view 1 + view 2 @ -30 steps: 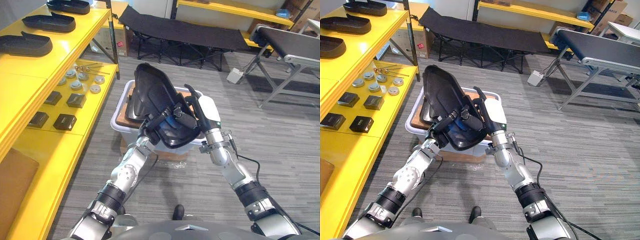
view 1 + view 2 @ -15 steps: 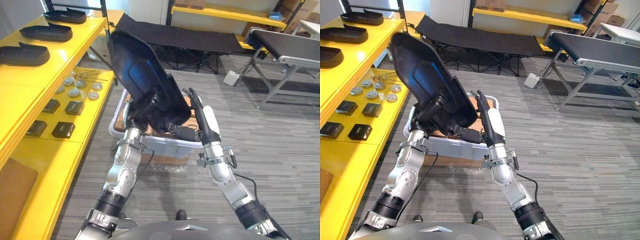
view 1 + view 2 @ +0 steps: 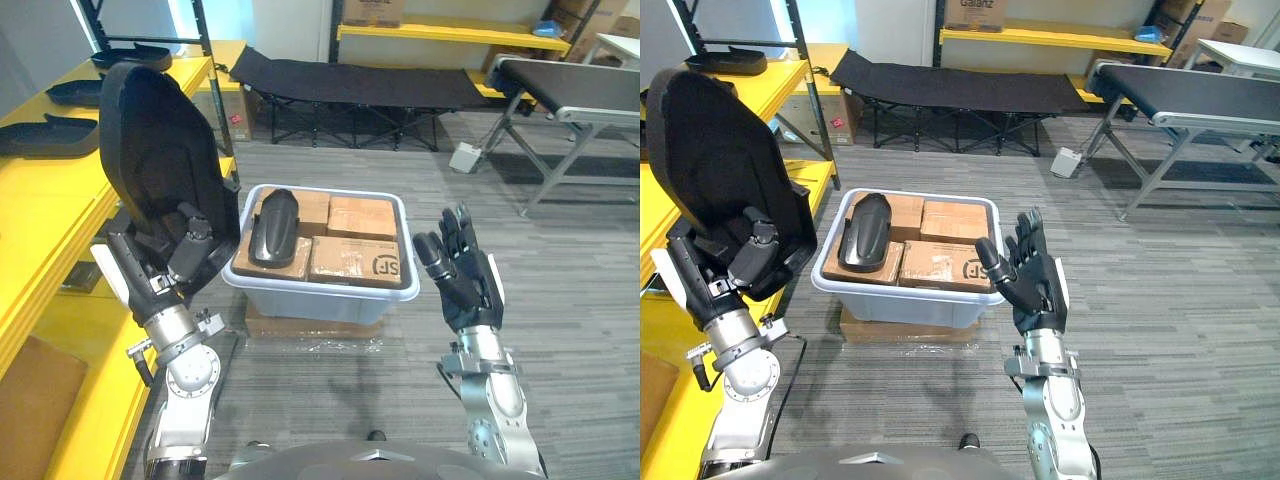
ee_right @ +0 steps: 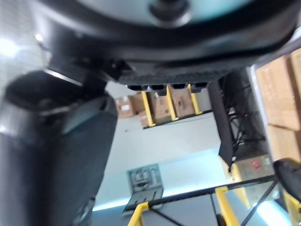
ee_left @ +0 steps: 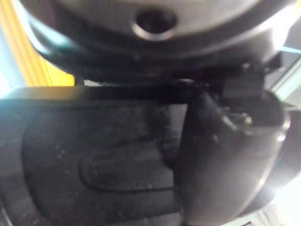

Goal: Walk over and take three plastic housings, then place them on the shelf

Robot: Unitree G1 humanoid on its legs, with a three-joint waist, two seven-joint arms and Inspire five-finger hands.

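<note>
Matt black plastic large housing [image 3: 150, 150], glossier black plastic small housing [image 3: 272, 228], smooth pale plastic tub [image 3: 320, 297], brown cardboard boxes [image 3: 357, 260], glossy yellow shelf [image 3: 40, 215]

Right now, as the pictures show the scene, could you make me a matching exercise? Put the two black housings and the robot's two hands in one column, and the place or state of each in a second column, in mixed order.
Column one
1. large black housing
2. small black housing
3. right hand
4. left hand

Column two
a. lies on the cardboard boxes in the bin
b. raised, fingers spread, holding nothing
c. held nearly upright beside the yellow shelf
d. curled round the large black housing

Pairs: 1-c, 2-a, 3-b, 4-d
</note>
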